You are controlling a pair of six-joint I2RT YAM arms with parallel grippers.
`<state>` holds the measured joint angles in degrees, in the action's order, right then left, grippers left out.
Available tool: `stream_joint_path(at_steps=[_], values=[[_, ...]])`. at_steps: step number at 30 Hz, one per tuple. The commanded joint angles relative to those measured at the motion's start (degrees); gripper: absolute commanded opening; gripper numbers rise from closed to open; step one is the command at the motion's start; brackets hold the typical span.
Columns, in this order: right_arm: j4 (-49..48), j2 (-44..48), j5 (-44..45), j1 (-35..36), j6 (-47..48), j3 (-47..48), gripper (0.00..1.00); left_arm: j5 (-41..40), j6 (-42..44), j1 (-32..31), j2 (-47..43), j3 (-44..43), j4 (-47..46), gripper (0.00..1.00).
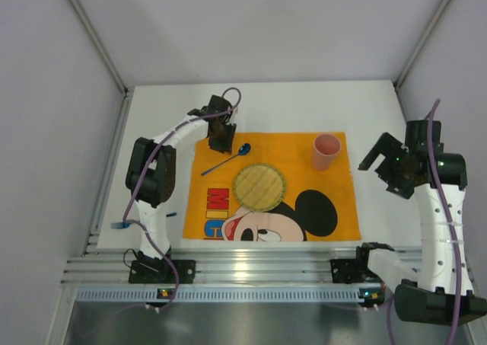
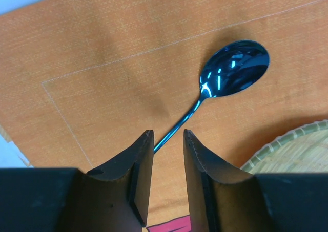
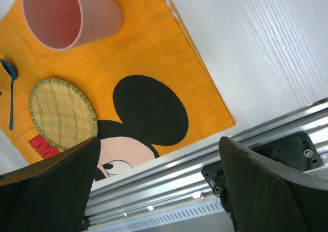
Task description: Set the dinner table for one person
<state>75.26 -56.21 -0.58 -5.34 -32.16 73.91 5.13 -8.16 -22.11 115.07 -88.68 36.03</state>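
Left gripper (image 2: 168,135) over spoon (image 2: 233,68) handle; woven coaster (image 2: 294,151) beside

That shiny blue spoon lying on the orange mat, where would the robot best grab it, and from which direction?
By the thin handle, not the bowl of the spoon. It lies flat on the mat, so come straight down from above with a finger on each side of the handle, as the partly open left gripper is lined up. The bowl is wide and rounded.
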Motion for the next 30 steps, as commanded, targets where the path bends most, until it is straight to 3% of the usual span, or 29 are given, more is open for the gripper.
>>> stream_joint_path(at_steps=[1, 14, 30], values=[[-1.35, 0.66, 1.98, 0.69, -1.41, -0.17, 1.0, 0.41, 0.17, 0.14, 2.26, -0.08, -2.37, 0.35], [-1.35, 1.01, 3.3, 0.69, -1.94, -1.75, 1.0, 1.47, -0.01, -0.04, 4.99, 0.7, -2.72, 0.33], [-1.96, 0.22, 3.92, 0.69, -1.15, -2.28, 1.0, 3.57, 0.96, -0.13, -1.86, 3.25, -3.51, 0.34]])
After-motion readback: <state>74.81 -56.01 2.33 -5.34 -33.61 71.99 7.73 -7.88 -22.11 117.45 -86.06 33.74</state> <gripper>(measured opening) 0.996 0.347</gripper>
